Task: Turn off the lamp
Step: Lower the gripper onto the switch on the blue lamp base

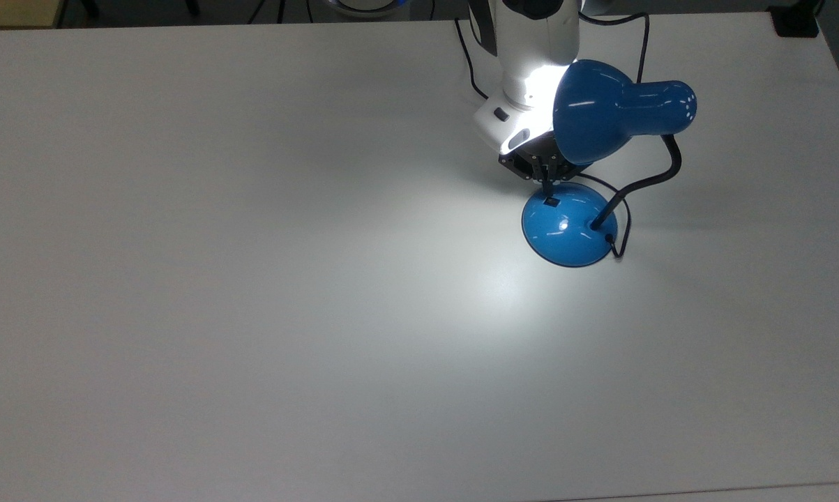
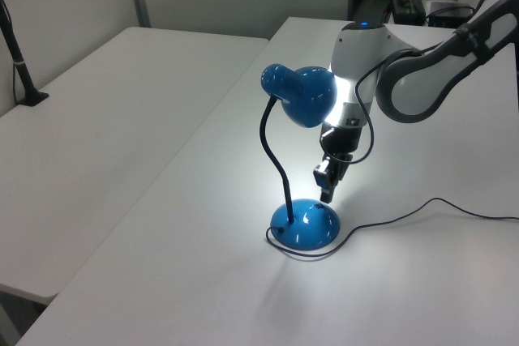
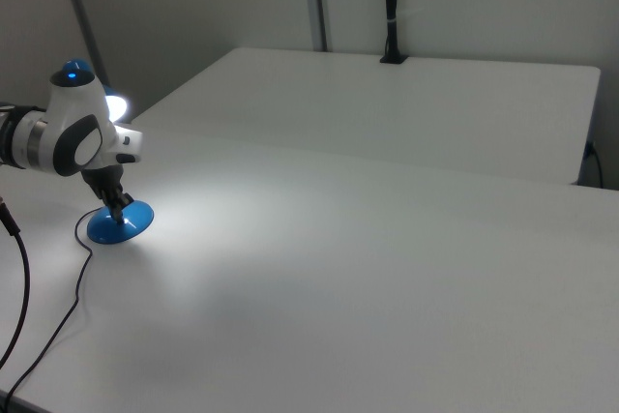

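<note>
Pressing gripper (image 1: 549, 189) on lamp (image 1: 565, 223) — lit.

White arm (image 2: 422, 79); black hand (image 2: 327, 194)

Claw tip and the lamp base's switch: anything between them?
Nothing lies between. In the top view the claw tip sits right at the black switch on the lamp base; the left view agrees. Actual contact can't be told.
</note>
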